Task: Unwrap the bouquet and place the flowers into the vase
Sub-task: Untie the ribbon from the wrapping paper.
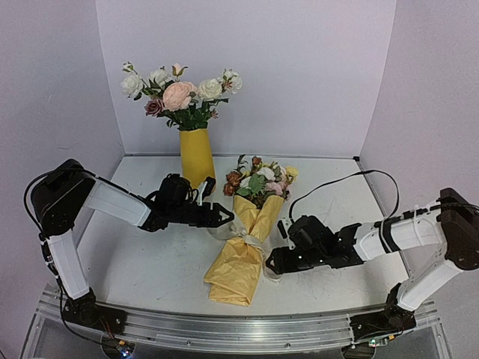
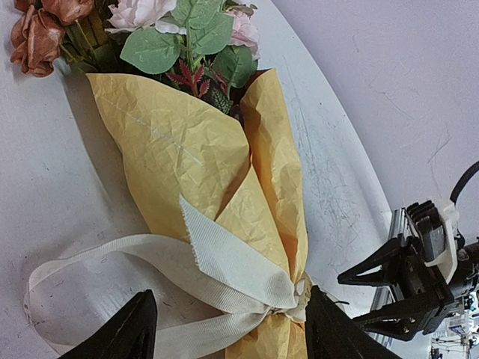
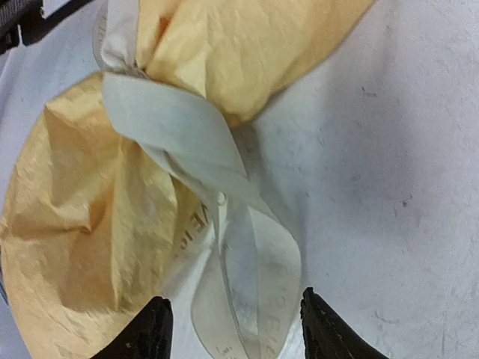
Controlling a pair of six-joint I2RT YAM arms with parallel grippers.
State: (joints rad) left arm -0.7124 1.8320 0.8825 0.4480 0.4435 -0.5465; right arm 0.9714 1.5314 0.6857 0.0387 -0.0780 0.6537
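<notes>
On the white table the bouquet lies flat between the two arms, with its paper cone pointing to the near edge and the flowers toward the back wall. The vase stands upright to the left of the blooms and holds a bunch of roses. The left gripper is at the cone's left, jaws spread either side of the cream ribbon and clasping nothing. The right gripper is just beside the cone's right, also spread, with a loop of that ribbon lying loose between its jaws.
</notes>
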